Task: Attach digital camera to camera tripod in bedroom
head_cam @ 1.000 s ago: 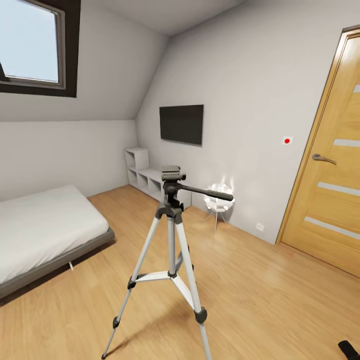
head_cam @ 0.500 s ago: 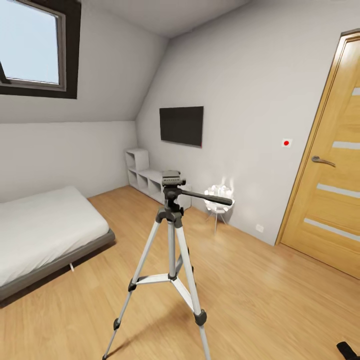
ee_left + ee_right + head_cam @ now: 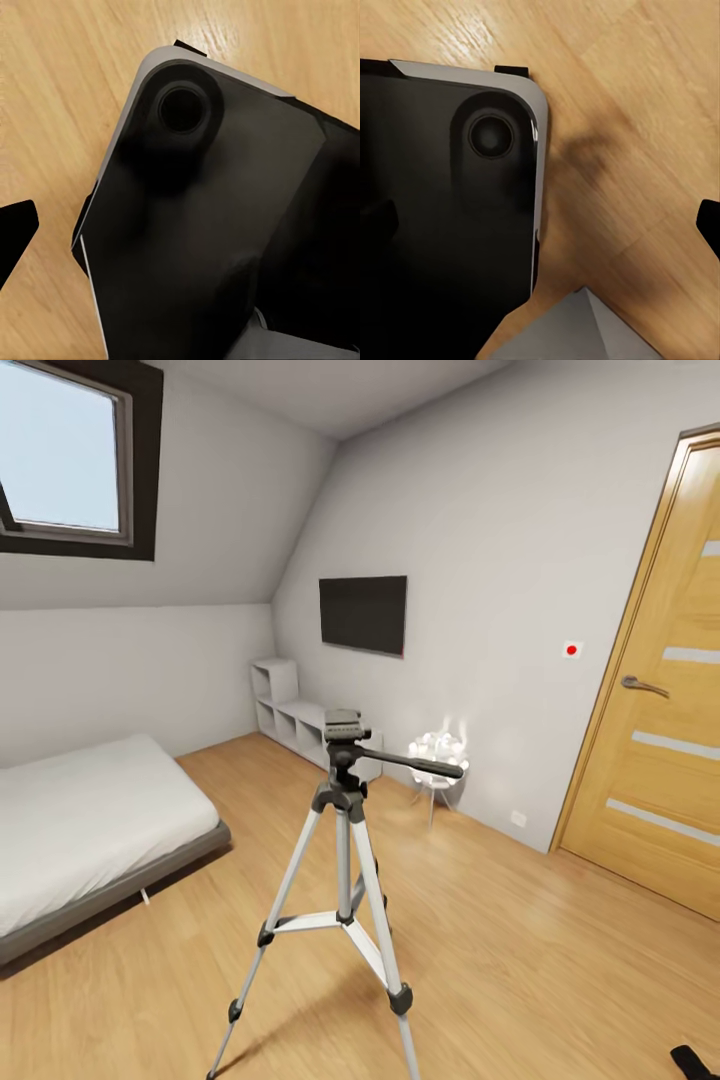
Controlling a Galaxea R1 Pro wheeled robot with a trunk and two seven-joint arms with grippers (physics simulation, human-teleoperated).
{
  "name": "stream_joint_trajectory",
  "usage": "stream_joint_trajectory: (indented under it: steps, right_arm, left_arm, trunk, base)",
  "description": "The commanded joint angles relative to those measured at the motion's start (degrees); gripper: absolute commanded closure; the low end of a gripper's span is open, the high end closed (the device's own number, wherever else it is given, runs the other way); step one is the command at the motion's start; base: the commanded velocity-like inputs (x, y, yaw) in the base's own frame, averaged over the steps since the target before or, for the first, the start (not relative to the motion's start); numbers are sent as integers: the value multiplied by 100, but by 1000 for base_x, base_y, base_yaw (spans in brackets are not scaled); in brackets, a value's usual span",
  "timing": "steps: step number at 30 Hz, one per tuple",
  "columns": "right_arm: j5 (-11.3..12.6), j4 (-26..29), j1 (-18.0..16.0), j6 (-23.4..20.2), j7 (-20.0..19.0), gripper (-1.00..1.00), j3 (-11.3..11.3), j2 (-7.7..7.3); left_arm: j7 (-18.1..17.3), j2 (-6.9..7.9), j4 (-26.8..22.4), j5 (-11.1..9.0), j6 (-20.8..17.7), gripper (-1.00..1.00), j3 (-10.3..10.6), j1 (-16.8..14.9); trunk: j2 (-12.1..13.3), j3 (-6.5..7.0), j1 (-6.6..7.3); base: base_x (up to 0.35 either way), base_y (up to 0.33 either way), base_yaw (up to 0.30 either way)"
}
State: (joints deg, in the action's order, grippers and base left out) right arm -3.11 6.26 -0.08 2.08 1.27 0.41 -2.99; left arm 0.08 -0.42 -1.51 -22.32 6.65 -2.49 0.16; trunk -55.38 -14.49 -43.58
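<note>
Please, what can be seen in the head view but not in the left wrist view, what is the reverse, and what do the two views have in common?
Head view: the camera tripod standing upright on its three legs, nothing mounted on its head, with a bed, a wall TV, white cube shelves, a skylight and a wooden door around it.
Left wrist view: a close black robot body with a round recess.
Shared: the light wood floor.
</note>
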Motion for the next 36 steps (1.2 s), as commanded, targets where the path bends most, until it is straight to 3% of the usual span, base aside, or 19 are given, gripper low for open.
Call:
stream_joint_trajectory:
  steps: [1, 36]
  right_arm:
    - [-32, 0, -1, 12, 13, -100, 3, 0]
    - [-36, -2, -1, 12, 13, -100, 3, 0]
  left_arm:
    - [1, -2, -8, -9, 9, -100, -23, 2]
    - [10, -2, -8, -9, 6, -100, -23, 2]
  trunk:
    - [38, 13, 22]
    - [1442, 641, 791]
  base:
    - [0, 0, 0]
    - [0, 0, 0]
